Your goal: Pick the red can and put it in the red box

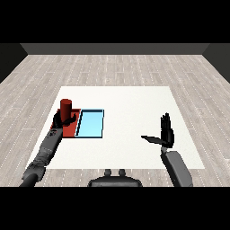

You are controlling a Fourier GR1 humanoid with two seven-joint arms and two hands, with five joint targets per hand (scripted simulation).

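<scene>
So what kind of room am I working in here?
Probably a bare test room rather than a home or shop: one white table on a pale plank floor, dark walls behind, and only two small trays and a can on it.

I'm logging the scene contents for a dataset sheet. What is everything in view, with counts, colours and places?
Red cylindrical can: one, red, upright over the red tray at the table's left, with the left hand curled round it.
Red flat tray: one, red, left part of the table, partly hidden by the hand and can.
Light blue flat tray: one, light blue, directly right of the red tray, side by side with it.
White table: one, white, filling the middle of the view.
Wooden plank floor: grey-brown, around the table.
Left hand: one, black, on a grey forearm, over the red tray.
Right hand: one, black, fingers straight, over the table's right side, holding nothing.
</scene>
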